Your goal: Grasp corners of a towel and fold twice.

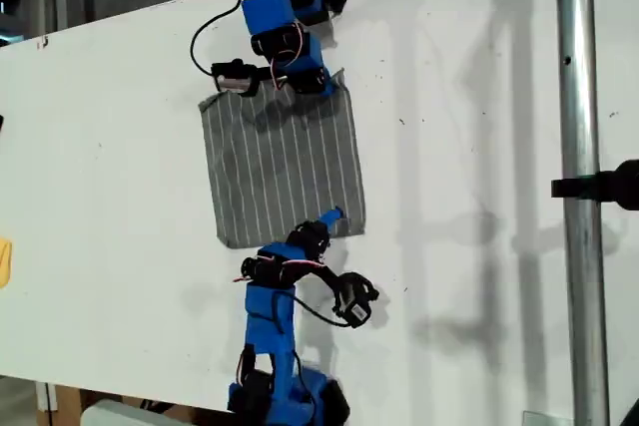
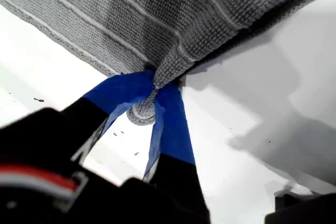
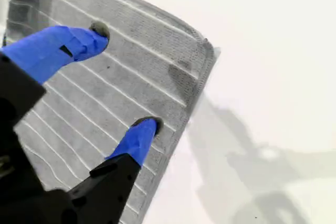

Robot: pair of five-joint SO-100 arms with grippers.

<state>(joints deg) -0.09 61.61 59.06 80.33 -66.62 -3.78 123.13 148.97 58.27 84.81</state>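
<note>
Towel pinched at one edge, second corner not yet gripped

The soft, thin, light towel (image 1: 280,162) lies mid-table (image 1: 110,147) between the two arms. My first gripper (image 2: 155,90) is clamped on a bunched bit of hem, while my second gripper (image 3: 126,77) spreads wide, tips pressing the cloth beside a corner (image 3: 205,51). It is best taken at the corner tips. The pole (image 1: 579,147) at the exterior view's right stands well clear.

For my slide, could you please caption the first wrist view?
My first gripper pinches a corner of the grey white-striped cloth towel.
</note>
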